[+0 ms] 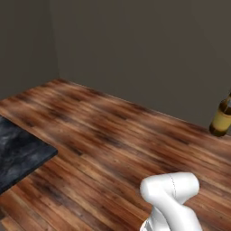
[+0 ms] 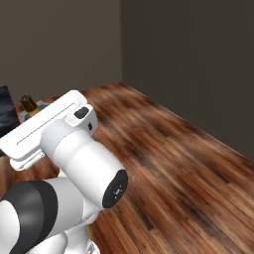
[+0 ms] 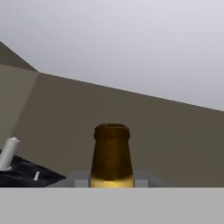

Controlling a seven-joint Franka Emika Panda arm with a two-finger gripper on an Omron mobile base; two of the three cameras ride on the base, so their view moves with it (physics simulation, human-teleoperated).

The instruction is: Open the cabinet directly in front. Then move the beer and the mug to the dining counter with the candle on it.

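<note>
One beer (image 3: 111, 155) bottle is being held between the fingers (image 3: 141, 177), which are being seen as grey blocks pressed against either side of its amber neck in the hand view, so they are clamped on the beer. In that view the bottle's mouth is pointing up toward a pale ceiling and a brown-grey wall. In the left base view the lower body of the beer, with its yellowish label, is being shown at the right edge, hanging above the wooden floor (image 1: 113, 144) and touching nothing below it. In the right base view the bottle's top is being glimpsed just behind the white hand (image 2: 47, 124) of the arm, at the left of the picture. A corner of the black marble table (image 1: 18, 155) is being shown at the left edge of the left base view, well apart from the bottle. In the hand view the same dark veined top is lying at the lower left, and a tall grey cylinder (image 3: 8, 153) and a tiny pale candle (image 3: 36, 176) are standing on it, near each other.
</note>
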